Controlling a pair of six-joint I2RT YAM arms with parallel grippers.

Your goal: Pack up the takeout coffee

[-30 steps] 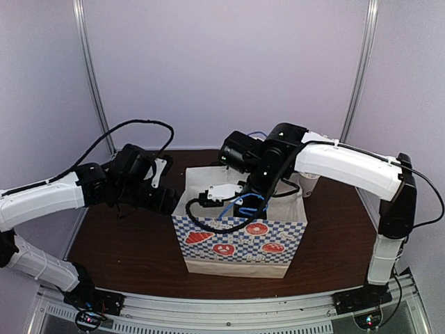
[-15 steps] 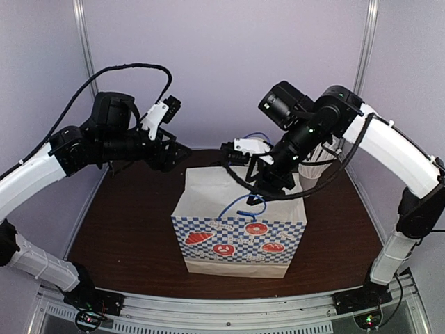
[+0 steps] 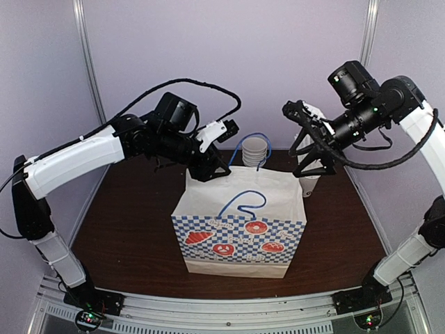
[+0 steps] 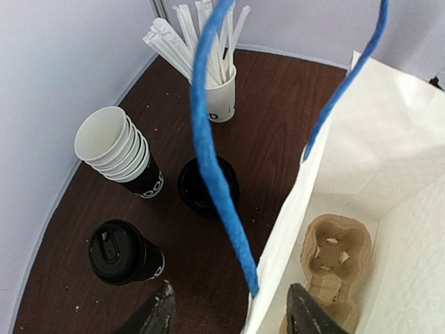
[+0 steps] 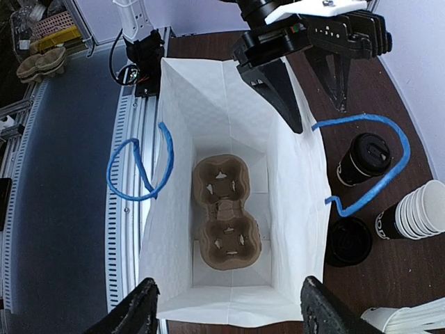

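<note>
The takeout coffee (image 4: 122, 252), a black cup with a black sip lid, stands on the brown table behind the bag and also shows in the right wrist view (image 5: 365, 158). The white paper bag (image 3: 240, 223) stands open with a brown cup carrier (image 5: 224, 212) on its floor. My left gripper (image 4: 231, 316) is open over the bag's back wall, where the blue handle (image 4: 219, 160) is fixed. It holds nothing. My right gripper (image 5: 233, 313) hangs open and empty high above the bag's right end. The coffee is hidden in the top view.
A stack of white-lined cups (image 4: 122, 149), a short stack of black lids (image 4: 207, 184) and a white cup of straws (image 4: 219, 97) stand behind the bag near the coffee. The bag's front blue handle (image 5: 135, 170) stands up. Purple walls close in the table.
My right gripper has lifted out of the bag and swung up to the right. My left arm has risen, then come right to the bag's back rim.
</note>
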